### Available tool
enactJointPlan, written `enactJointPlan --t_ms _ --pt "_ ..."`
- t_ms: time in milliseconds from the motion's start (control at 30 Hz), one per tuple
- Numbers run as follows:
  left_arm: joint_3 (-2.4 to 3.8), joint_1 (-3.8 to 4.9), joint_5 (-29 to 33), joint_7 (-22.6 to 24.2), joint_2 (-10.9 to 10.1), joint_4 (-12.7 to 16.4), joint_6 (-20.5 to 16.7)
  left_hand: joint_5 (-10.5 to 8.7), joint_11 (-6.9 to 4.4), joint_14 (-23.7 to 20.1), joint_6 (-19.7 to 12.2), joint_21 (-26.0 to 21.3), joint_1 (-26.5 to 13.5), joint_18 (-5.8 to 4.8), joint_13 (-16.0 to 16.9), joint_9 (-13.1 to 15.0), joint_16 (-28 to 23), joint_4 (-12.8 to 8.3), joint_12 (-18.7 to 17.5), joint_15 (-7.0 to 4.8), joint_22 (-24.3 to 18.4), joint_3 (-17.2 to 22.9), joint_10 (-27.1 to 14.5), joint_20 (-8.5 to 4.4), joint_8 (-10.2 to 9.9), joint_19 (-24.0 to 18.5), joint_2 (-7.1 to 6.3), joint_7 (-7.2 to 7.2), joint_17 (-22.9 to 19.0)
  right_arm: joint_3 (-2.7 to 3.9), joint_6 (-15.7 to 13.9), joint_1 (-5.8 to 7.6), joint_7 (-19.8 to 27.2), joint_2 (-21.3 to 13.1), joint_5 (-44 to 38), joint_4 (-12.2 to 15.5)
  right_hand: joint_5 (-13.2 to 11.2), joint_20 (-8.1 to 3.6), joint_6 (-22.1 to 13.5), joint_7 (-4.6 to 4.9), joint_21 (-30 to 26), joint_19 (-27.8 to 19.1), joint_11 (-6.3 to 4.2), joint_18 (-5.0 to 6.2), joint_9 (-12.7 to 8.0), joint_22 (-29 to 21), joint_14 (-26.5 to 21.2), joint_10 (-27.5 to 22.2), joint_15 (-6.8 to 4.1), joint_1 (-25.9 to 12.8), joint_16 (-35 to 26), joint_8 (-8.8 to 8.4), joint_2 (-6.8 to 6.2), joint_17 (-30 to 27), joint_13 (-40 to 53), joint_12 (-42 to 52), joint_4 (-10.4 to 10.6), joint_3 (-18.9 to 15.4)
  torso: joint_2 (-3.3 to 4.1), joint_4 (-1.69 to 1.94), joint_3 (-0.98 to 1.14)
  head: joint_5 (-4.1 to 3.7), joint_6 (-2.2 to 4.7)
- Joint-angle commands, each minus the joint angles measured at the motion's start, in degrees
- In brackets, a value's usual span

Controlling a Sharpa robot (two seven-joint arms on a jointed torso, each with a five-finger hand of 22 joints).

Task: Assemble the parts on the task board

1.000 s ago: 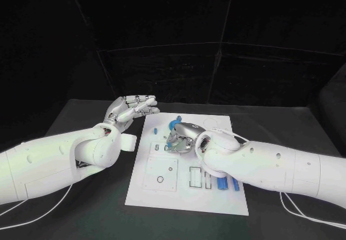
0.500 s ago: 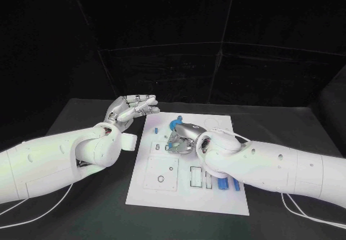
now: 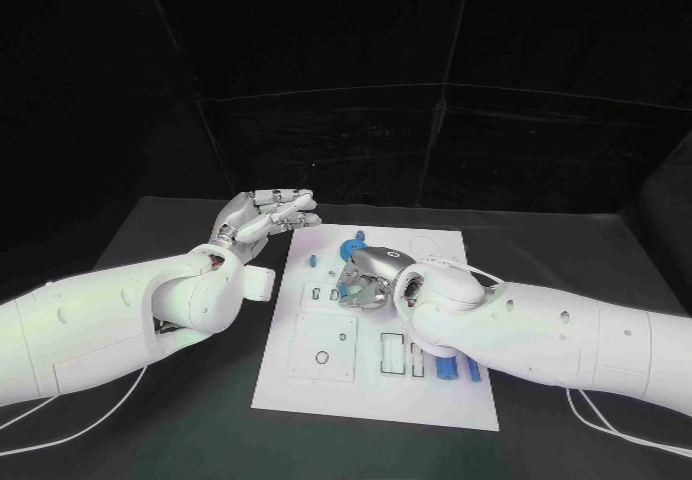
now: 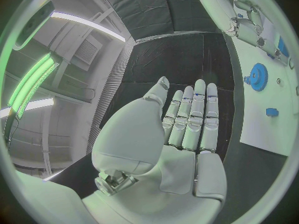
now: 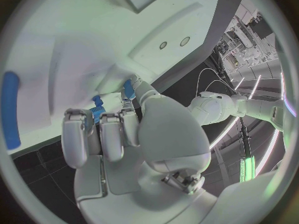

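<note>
Right hand (image 3: 372, 275) held above the white task board (image 3: 326, 385), centre of the head view, fingers curled in close together around a small blue part (image 5: 127, 88); in the right wrist view that part peeps out between the fingertips (image 5: 111, 134), so probably pinched, though exact contact hard to tell. Blue gear (image 3: 353, 245) just above the hand on the board's upper half. Two blue pegs (image 3: 457, 369) lying side by side toward the board's lower right, beside the rectangular slots (image 3: 391, 353). Left hand (image 3: 264, 217) raised off the board's upper left corner, palm open, holding nothing, fingers straight and pressed side by side.

Risks, as a judgement: part largely hidden under the hand, so poor alignment with its seat could go unnoticed and jam or tip on pressing. Sideways push could slide the unclamped board, with the left hand not bracing it. Curled fingers close to the gear; a knock could shift it.
</note>
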Motion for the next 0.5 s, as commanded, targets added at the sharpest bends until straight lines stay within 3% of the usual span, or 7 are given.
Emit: enactJointPlan --t_ms 33,300,500 --pt "0.05 0.09 -0.1 0.5 0.0 0.0 0.7 -0.22 0.09 -0.4 0.4 -0.3 -0.1 0.82 -0.1 0.0 -0.3 -0.1 -0.1 0.20 -0.1 0.0 0.5 -0.01 0.0 0.1 0.10 0.02 -0.1 -0.27 1.5 -0.23 -1.5 -0.2 -0.8 0.0 -0.5 0.46 -0.9 0.07 -0.4 1.2 0.60 -0.57 0.0 8.2 4.4 0.6 0.49 -0.4 -0.2 -0.42 -0.67 8.8 7.9 -0.4 0.4 -0.3 0.01 0.04 0.02 -0.06 0.02" --pt "0.05 0.09 -0.1 0.4 0.1 -0.1 0.7 -0.22 0.09 -0.4 0.4 -0.3 -0.1 0.82 -0.1 0.0 -0.3 -0.1 -0.1 0.20 -0.1 0.0 0.5 -0.01 0.0 0.1 0.10 0.02 -0.1 -0.27 0.5 -0.23 -1.5 -0.1 -1.0 0.1 -0.4 0.87 -3.0 0.42 -0.5 0.9 0.99 -0.49 0.0 7.8 4.4 0.1 0.87 -2.2 -0.3 -0.67 -2.30 8.6 7.2 -1.2 1.3 -2.0 0.01 0.02 0.00 0.00 0.00" --pt "0.05 0.09 -0.1 0.4 0.1 0.0 0.8 -0.22 0.09 -0.4 0.4 -0.3 -0.1 0.82 -0.1 0.0 -0.3 -0.1 -0.1 0.20 -0.1 0.0 0.5 -0.01 0.0 0.1 0.10 0.02 -0.1 -0.27 -0.4 -0.23 -1.7 -0.1 -1.2 0.1 -1.4 0.98 -3.6 0.46 -0.6 0.9 1.06 -0.46 0.1 7.7 4.4 0.1 0.95 -3.2 -0.4 -0.48 -2.67 8.5 7.1 -1.4 2.4 -3.4 0.02 0.01 -0.02 0.00 0.01"
